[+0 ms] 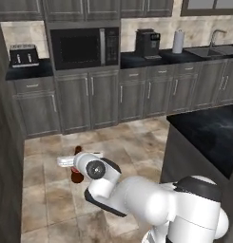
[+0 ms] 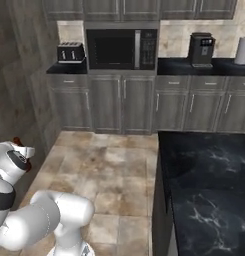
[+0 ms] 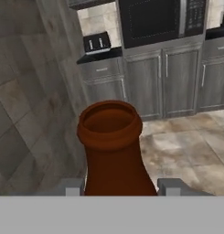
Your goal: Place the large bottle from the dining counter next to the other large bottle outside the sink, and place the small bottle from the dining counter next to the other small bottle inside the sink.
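Note:
My gripper (image 3: 120, 187) is shut on the large bottle (image 3: 112, 151), a dark brown glass bottle whose open neck rises between the two fingers (image 3: 70, 186). In the left base view the gripper (image 1: 72, 161) holds the bottle (image 1: 77, 177) upright above the tiled floor, left of the dining counter (image 1: 208, 133). At the left edge of the right base view, the gripper (image 2: 19, 150) shows a sliver of the bottle (image 2: 15, 141). The sink (image 1: 218, 50) with its faucet (image 1: 215, 35) lies at the far back right. The small bottles and the other large bottle are out of view.
A wall of grey cabinets (image 1: 103, 99) runs across the back with a microwave (image 1: 84, 47), toaster (image 1: 24, 55), coffee machine (image 1: 147, 43) and paper towel roll (image 1: 178, 42). A tall dark panel (image 1: 6, 180) stands at left. Tiled floor (image 2: 109, 170) lies between.

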